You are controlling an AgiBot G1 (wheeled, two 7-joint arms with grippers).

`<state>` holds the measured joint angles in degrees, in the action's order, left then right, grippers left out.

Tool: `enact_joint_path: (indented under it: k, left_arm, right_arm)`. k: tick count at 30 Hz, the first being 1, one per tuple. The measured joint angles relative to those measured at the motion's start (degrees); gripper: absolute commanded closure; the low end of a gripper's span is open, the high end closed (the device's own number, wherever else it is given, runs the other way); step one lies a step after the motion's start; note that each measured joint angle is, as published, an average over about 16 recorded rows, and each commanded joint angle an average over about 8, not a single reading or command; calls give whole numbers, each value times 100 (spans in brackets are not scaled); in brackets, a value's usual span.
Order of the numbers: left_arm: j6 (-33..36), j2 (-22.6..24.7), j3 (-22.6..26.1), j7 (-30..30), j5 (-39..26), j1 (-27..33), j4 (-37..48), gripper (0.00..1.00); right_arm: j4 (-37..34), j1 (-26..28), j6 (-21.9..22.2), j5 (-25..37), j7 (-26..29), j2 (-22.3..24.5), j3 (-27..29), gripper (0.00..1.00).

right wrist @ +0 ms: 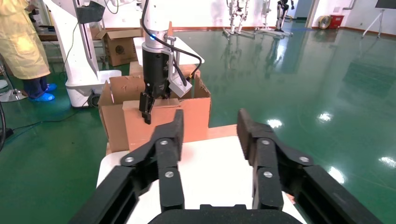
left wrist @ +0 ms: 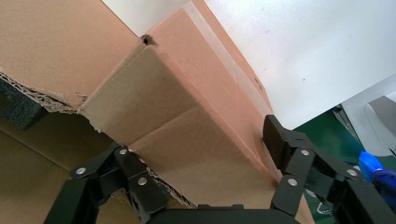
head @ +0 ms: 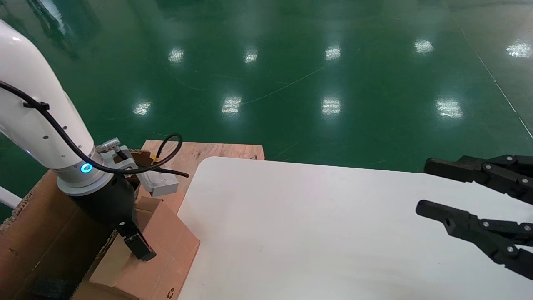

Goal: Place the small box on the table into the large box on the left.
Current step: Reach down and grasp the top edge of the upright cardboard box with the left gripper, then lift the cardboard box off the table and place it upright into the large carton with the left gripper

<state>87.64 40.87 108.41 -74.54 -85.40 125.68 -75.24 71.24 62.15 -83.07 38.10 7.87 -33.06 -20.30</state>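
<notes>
Head view: left gripper is closing on the small box at the large box rim; right gripper is parked wide over the table.

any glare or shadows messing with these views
Head view: ceiling lights glare as bright patches on the green floor; the table reads evenly bright. Left wrist view: the large box interior sits in shadow under the small box. Right wrist view: floor reflections only.
</notes>
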Motion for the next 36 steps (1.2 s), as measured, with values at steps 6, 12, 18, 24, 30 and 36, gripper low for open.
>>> enact_joint_path:
  k: [6, 12, 18, 24, 30, 36]
  left_arm:
    - [2, 0, -3, -2, -4, 2, -2, 100]
    - [3, 0, -4, -3, -4, 4, -2, 100]
    - [-2, 4, -1, 1, -3, 4, 7, 100]
    - [-23, 14, 10, -6, -12, 12, 13, 100]
    - [-56, 24, 23, -30, -30, 35, 0, 100]
    - [-86, 26, 37, -67, -50, 65, -25, 100]
  right_arm:
    - [0, 0, 0, 0, 0, 0, 0, 0]
    - [0, 0, 0, 0, 0, 0, 0, 0]
    - [3, 1, -2, 6, -1, 1, -2, 0]
    - [9, 13, -10, 26, -11, 8, -5, 0]
    - [16, 24, -10, 44, -21, 24, -2, 0]
    - [27, 8, 17, 38, -20, 53, 14, 4]
